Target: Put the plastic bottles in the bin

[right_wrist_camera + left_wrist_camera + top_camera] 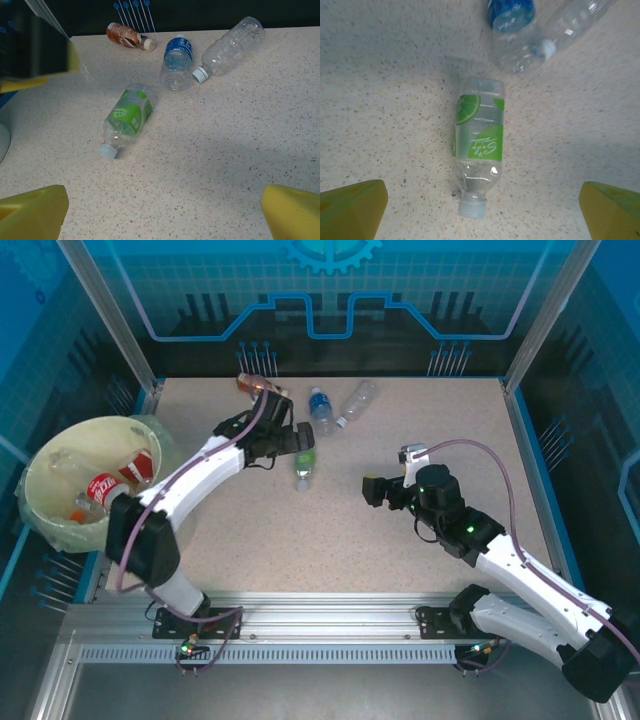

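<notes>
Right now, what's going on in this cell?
Two arms are moving bottles off the table into the bin at the left, which already holds a few, red-labelled ones among them. The left hand hangs open over the green-labelled bottle, which lies on its side. The right hand is open and empty at mid-table. Three more lie near the far edge: a blue-labelled bottle, a clear unlabelled bottle and a brown bottle.
</notes>
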Tool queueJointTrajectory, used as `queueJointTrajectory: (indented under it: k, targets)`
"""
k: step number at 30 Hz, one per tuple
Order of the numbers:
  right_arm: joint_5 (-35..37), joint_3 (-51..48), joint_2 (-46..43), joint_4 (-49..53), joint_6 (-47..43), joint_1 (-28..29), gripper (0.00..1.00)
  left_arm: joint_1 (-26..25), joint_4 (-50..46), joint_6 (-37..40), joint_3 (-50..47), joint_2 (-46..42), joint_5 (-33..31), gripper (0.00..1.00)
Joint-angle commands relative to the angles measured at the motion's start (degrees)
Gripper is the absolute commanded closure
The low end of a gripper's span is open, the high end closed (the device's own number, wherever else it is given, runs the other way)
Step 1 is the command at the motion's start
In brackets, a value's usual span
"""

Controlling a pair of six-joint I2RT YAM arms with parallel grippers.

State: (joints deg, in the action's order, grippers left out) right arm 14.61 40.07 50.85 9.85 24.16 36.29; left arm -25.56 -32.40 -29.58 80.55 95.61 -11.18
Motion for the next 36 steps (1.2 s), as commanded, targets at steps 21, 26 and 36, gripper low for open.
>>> queueJointTrajectory:
  k: [21,26,36]
  targets:
    - [-3.77,2.1,0.3,1.43,-1.85,-0.88,0.0,1.55,-0.82,8.61,19.09,30.67,3.7,0.11]
    - [-4.28,1.89,0.65,1.32,-0.76,-0.93,0.0,2.31,-0.66,9.2,18.64,31.67,5.34,0.29]
    - [-11.13,0.63,1.16,-1.93,-5.04,-0.87,0.0,3.15,3.49,8.45,10.39,23.81,5.9,0.46]
